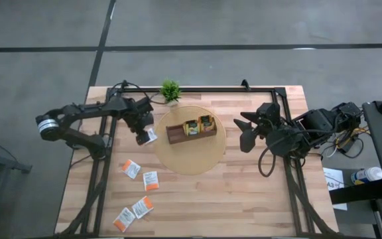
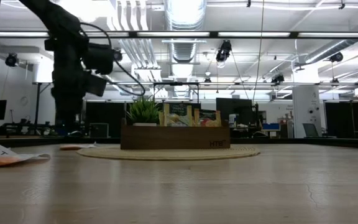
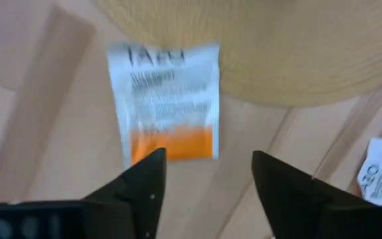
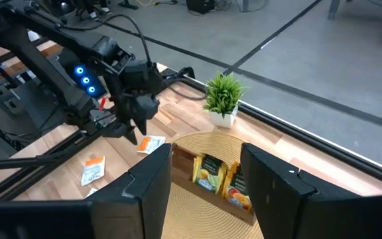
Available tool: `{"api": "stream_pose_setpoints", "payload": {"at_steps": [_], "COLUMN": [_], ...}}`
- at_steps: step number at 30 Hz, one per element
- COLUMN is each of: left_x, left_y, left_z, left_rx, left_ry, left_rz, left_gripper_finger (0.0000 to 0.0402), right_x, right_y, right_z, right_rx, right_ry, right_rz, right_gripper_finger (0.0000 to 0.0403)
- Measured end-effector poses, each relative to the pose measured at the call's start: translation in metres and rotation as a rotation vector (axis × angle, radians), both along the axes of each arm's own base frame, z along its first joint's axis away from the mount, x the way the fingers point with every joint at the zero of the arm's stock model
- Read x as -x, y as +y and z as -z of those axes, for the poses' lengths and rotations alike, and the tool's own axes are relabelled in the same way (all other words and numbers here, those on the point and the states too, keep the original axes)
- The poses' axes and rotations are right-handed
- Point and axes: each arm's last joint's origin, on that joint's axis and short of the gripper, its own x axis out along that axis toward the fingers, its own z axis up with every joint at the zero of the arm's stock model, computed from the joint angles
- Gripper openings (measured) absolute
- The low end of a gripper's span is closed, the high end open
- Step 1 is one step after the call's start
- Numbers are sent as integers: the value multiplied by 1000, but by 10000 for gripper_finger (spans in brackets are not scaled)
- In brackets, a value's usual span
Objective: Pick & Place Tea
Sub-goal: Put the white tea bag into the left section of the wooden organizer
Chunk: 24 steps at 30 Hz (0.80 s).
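Nearest the table-level camera, at the near left, one white-and-orange sachet lies flat on the wooden table; I count it among the loose group of four sachets seen from above on the near-left boards.

My left gripper hangs just off the left edge of the round woven mat. Its fingers stand apart with nothing between them. Directly beneath lies a fifth white-and-orange sachet, flat, partly on the mat's edge and partly on the boards. I cannot tell from these views whether it has just been let go or is about to be taken.

My right gripper waits at the right of the mat, fingers partly open and holding nothing.

The brown tray sits on the mat's far half. Two green-and-yellow sachets stand upright in its middle and right compartments; the left compartment looks unfilled from above. The potted plant stands just beyond the mat, at the far edge.

My assessment: the task is at an early stage. Two sachets are placed and five white-and-orange ones are outside the tray. I see no red-pink sachet anywhere. The sachet under the left gripper is the likely next one; lying flat, it may be awkward to pinch.
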Motion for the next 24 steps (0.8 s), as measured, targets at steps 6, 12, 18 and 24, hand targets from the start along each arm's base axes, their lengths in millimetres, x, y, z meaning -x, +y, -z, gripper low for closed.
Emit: {"api": "stream_pose_setpoints", "payload": {"at_steps": [6, 12, 18, 24], "left_x": [-1, -11, -17, -19], "left_y": [-10, -16, -14, -13], "left_z": [9, 8, 8, 13], "left_rx": [-69, -174, -211, -218], "left_ry": [71, 60, 2, 31], "left_rz": [15, 31, -36, -30], "left_gripper_finger": [246, 246, 246, 245], "right_x": [0, 0, 0, 0], "right_y": [0, 0, 0, 0], "right_z": [0, 0, 0, 0], "right_rx": [2, 1, 0, 1], "right_ry": [1, 1, 0, 0], "right_rz": [-1, 0, 0, 1], "right_gripper_finger": [178, 178, 178, 178]}}
